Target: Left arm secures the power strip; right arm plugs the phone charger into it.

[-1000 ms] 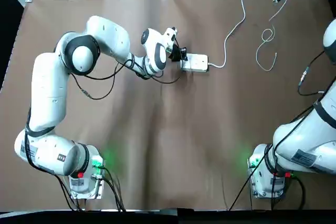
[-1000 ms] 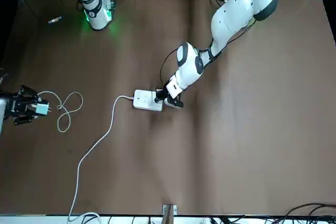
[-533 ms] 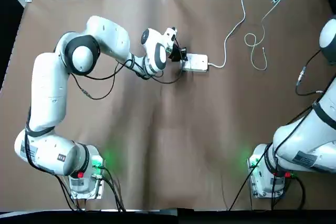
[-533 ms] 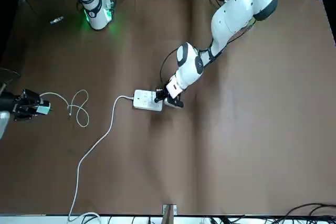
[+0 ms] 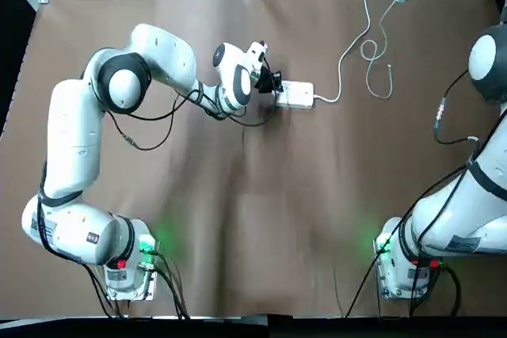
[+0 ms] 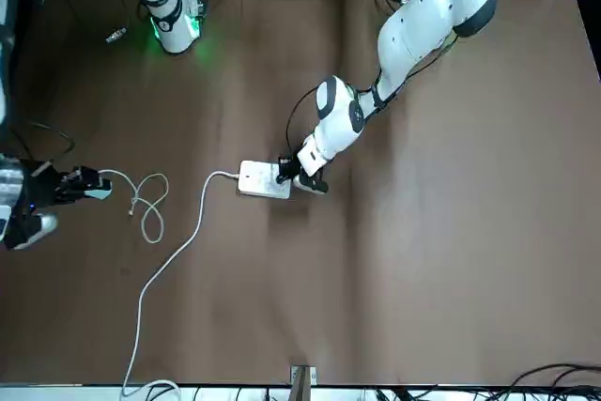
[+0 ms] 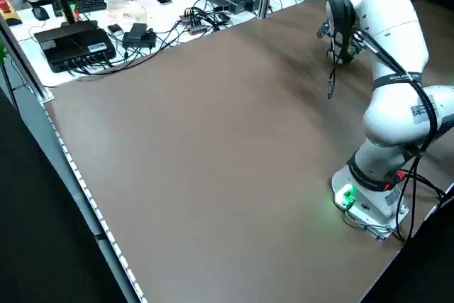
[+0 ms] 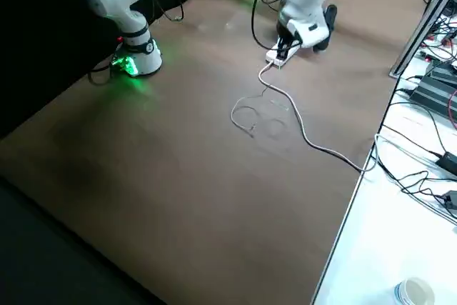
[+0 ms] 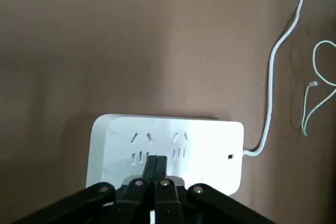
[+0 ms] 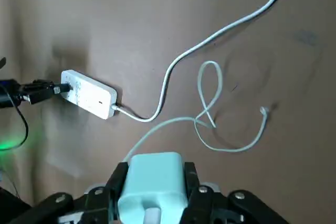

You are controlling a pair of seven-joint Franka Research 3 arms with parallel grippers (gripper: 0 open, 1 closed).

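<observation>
My left gripper point(image 5: 273, 85), fingers together, presses the small white rounded plastic power strip point(image 5: 294, 94) mid-bench. My right gripper point(image 10: 152, 203) clamps the teal-green phone charger plug point(image 10: 152, 184) at the far right. Next: carry it over and align the prongs.

Overhead and front cameras face opposite ways (both distant), sharing the power strip point(image 5: 294, 95).
</observation>
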